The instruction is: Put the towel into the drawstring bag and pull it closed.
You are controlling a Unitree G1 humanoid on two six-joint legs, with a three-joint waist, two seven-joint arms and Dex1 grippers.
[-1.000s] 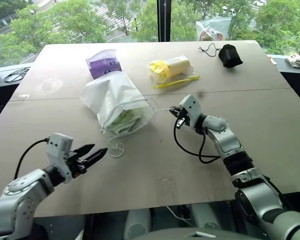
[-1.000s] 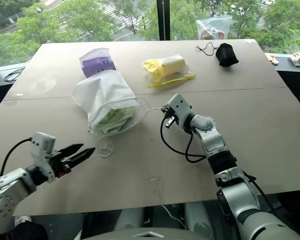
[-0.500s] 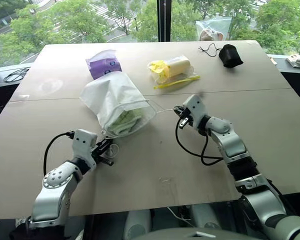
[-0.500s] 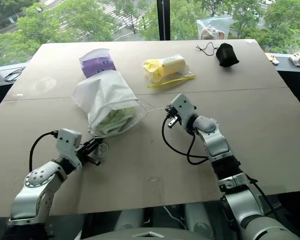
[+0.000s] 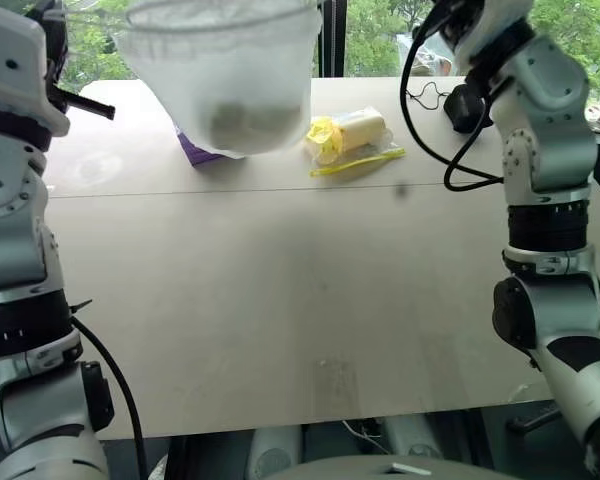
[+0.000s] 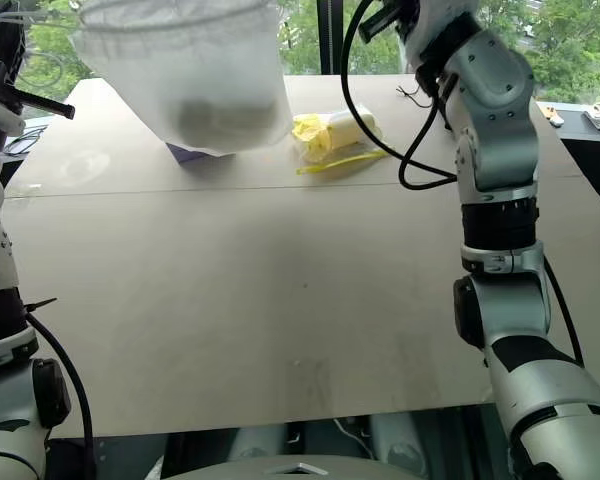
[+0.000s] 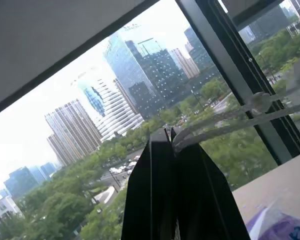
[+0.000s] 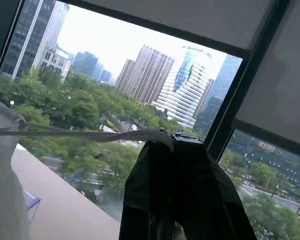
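Both arms are lifted high, forearms near vertical at either side. The left gripper (image 7: 170,136) has its black fingers pressed together on a white cord; the right gripper (image 8: 172,137) is likewise clamped on cord.

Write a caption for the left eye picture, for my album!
Two grippers hoist the drawstring bag above the table, towel inside.

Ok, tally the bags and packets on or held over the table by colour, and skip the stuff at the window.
White: 1, the drawstring bag
Purple: 1, the packet
Yellow: 1, the wrapped item
Black: 1, the pouch
Total: 4
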